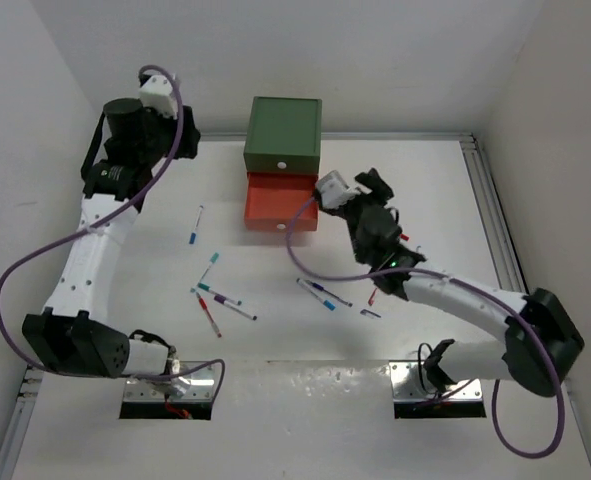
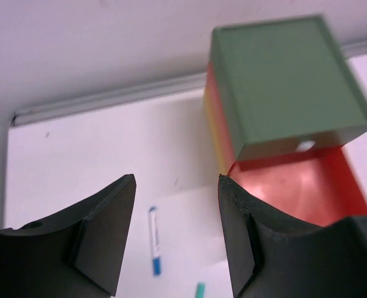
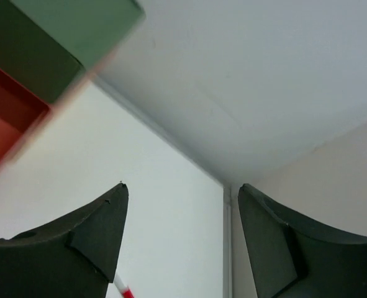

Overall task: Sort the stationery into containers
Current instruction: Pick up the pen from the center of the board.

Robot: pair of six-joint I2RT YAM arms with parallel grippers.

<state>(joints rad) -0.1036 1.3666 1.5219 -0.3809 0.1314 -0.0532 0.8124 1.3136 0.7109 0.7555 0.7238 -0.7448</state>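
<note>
The containers are a small cabinet. Its dark green drawer (image 1: 283,135) is on top, the orange-red drawer (image 1: 280,203) is pulled out below it, and a yellow edge (image 2: 215,136) shows in the left wrist view. Stationery lies loose on the table: a blue-capped pen (image 1: 195,226), a teal-capped one (image 1: 209,266), a cluster (image 1: 220,300) and more pens (image 1: 323,293) to the right. My left gripper (image 1: 187,140) hangs open, high and left of the cabinet, with the blue-capped pen (image 2: 154,248) far below between its fingers. My right gripper (image 1: 380,185) is open and empty just right of the orange-red drawer.
White walls close the table at the back and both sides. A metal rail (image 1: 490,215) runs along the right edge. Purple cables (image 1: 310,262) loop off both arms, one over the table by the right arm. A red-tipped pen (image 3: 122,290) lies under the right gripper.
</note>
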